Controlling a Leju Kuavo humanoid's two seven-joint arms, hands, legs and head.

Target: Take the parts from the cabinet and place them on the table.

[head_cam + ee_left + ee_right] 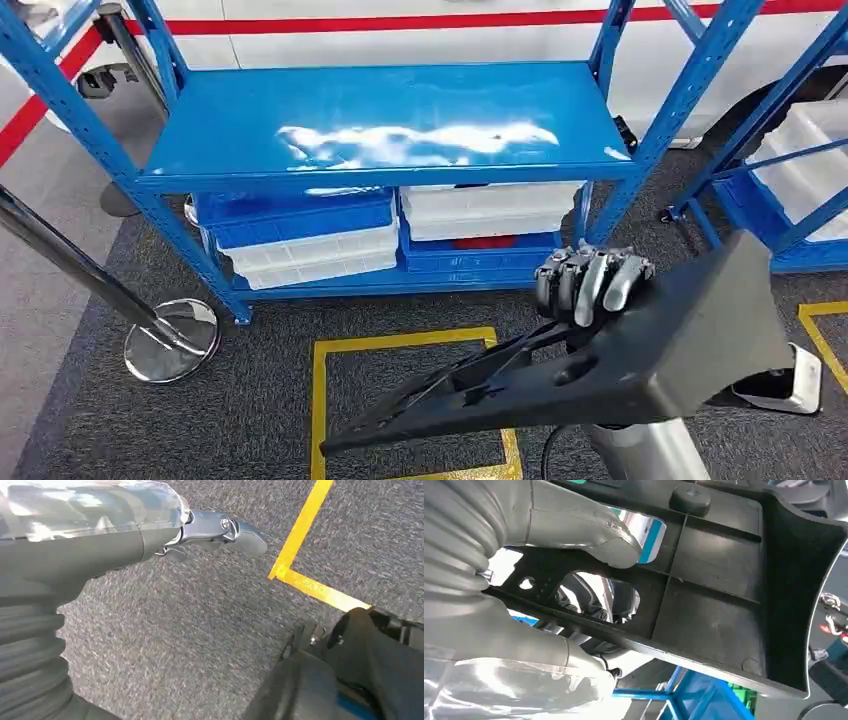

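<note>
- Right hand (592, 283) grips the black plastic part (600, 370): fingers curled over its upper edge, thumb (594, 540) pressed on the ribbed inner face.
- Part is carried in the air in front of the blue cabinet (390, 130), above the grey carpet (250, 400).
- Left hand (220, 530) hangs over the carpet, apparently holding nothing; its fingers are partly visible, and the hand is open.
- Risk: the part is long and held near one edge, so it may swing and clip the cabinet frame, or slip out.

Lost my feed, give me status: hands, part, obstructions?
Right hand grips black plastic part. Left hand hangs over carpet, holding nothing. Blue shelf rack ahead, top bare.
</note>
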